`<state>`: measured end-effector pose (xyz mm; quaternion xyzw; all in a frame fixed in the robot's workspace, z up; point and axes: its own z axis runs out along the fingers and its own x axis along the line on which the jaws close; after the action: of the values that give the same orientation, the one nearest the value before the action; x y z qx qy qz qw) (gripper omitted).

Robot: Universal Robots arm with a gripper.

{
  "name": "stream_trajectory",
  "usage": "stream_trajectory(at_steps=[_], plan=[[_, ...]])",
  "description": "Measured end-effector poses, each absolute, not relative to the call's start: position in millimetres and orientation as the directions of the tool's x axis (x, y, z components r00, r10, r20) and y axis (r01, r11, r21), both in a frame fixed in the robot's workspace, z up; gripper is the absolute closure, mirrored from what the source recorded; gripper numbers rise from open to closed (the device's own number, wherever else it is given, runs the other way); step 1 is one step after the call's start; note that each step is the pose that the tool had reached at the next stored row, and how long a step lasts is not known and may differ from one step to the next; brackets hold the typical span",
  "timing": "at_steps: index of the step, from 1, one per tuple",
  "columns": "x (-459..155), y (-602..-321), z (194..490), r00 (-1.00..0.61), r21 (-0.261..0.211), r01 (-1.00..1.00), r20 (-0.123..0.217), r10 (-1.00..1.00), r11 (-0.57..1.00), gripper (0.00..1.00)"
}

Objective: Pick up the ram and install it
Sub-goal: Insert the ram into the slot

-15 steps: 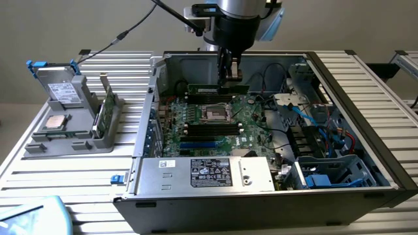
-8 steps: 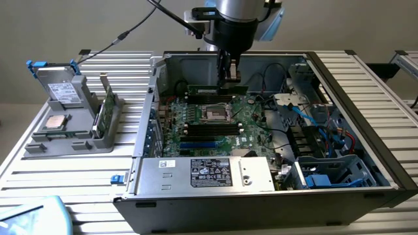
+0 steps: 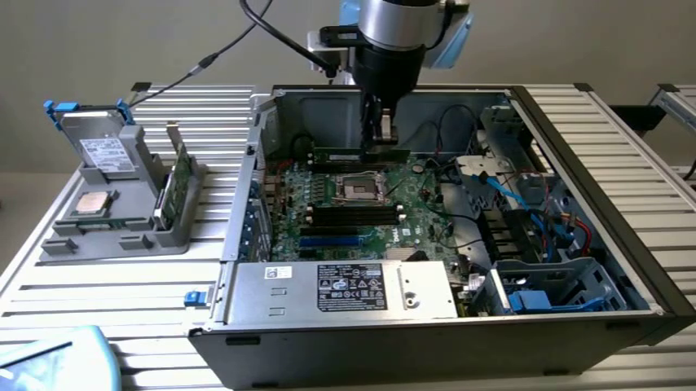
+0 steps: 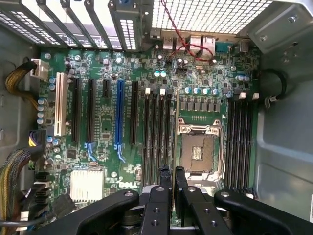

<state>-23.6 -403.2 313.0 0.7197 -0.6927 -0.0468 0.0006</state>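
Observation:
The ram (image 3: 339, 154), a narrow green stick, hangs level inside the open computer case (image 3: 625, 244), above the far edge of the motherboard (image 3: 419, 216). My gripper (image 3: 379, 138) reaches down from above and is shut on it near its middle. In the wrist view the black fingers (image 4: 165, 181) press together on a thin edge-on strip, the ram (image 4: 172, 156). This strip lies between a bank of black memory slots (image 4: 156, 137) and the empty processor socket (image 4: 198, 152). A second slot bank (image 4: 239, 142) lies beyond the socket.
A grey holder (image 3: 109, 220) at the exterior view's left carries a hard drive (image 3: 103, 151), a square silver chip (image 3: 93, 204) and an upright green card (image 3: 174, 191). The power supply (image 3: 348, 289) fills the case front. Cables and a drive cage (image 3: 544, 285) crowd the right.

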Motion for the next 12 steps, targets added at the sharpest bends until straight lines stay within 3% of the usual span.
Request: stream_trajectory(at_steps=[12], plan=[[-26.7, -403.1, 291.1, 0.036, 0.066, -0.997, -0.063, -0.997, -0.04, 0.85]])
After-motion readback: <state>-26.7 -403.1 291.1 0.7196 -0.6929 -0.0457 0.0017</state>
